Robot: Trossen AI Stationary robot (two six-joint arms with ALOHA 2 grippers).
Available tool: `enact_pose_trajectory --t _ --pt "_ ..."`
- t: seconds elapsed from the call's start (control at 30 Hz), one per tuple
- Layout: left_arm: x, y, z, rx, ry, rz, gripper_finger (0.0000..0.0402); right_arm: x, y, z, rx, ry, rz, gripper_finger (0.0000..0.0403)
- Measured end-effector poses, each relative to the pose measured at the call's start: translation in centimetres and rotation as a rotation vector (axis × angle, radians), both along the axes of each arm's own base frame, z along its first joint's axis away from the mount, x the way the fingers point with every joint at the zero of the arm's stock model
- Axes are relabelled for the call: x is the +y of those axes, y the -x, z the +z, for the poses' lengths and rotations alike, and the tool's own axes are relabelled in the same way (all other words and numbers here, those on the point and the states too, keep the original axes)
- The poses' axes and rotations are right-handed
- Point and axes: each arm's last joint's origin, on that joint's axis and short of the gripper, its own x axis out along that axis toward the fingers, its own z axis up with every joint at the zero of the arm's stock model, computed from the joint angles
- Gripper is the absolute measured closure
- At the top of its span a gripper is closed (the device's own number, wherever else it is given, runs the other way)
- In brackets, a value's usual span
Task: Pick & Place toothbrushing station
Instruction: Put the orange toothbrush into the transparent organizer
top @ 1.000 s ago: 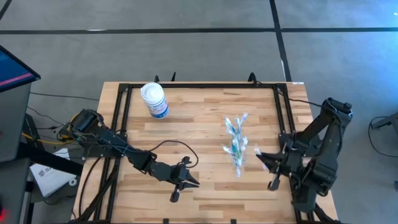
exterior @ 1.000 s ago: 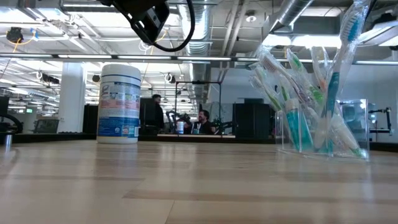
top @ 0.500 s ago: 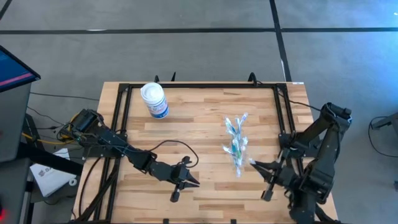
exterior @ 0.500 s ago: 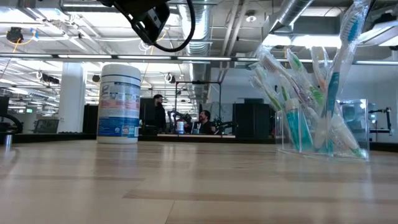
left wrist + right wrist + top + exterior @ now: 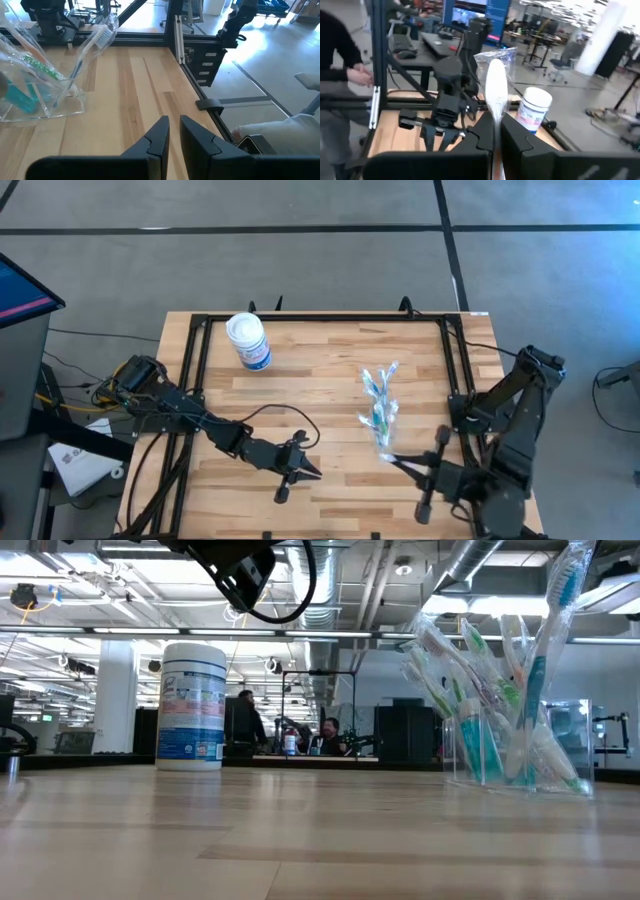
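Observation:
The toothbrushing station (image 5: 380,412) is a clear cup of wrapped toothbrushes and teal tubes. It stands on its base right of the table's middle and also shows in the low view (image 5: 510,710) and the left wrist view (image 5: 42,82). Just near of the station, my right gripper (image 5: 392,460) is shut on a white wrapped toothbrush (image 5: 496,90). My left gripper (image 5: 305,472) hovers near the table's front edge, left of the station. Its fingers (image 5: 172,135) are shut to a slit with nothing between them. My right gripper pinches the wrapped toothbrush between its two fingers at the toothbrush's lower part (image 5: 495,129). The fingers lie about level and point toward the table's left. The toothbrush sticks out past the fingertips in its clear wrapper, lifted clear of the table.
A white canister with a blue label (image 5: 247,340) stands at the far left of the table. A black frame rail (image 5: 455,370) runs along the table's edges. Bare wood lies between the two grippers. People show in the room behind (image 5: 325,735).
My right gripper, still shut on the toothbrush, has moved toward the table's near edge and leftward, rising a little and rolling at the wrist. It has come from right of the station to just near of it. The station has not moved.

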Motion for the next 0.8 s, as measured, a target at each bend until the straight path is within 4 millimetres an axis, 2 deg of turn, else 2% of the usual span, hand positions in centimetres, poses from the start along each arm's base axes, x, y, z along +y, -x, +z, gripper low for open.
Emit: enact_pose_trajectory --t 0.2,0.33,0.67,0.8 --pt "-0.1 0.0 0.0 0.001 0.0 -0.002 0.0363 -0.8 -2.7 1.5 -0.012 0.048 0.113 0.0402" --pt "-0.3 0.1 0.0 0.002 0.0 -0.009 0.0363 -2.2 -2.8 1.8 -0.085 0.054 0.203 0.0402" --pt "-0.6 0.3 0.0 0.004 -0.002 -0.02 0.0363 -6.1 1.0 -2.9 -0.276 -0.023 0.276 0.0402" --pt "-0.5 0.3 0.0 0.003 -0.002 -0.016 0.0363 -7.9 1.8 -4.6 -0.346 -0.045 0.319 0.0402"
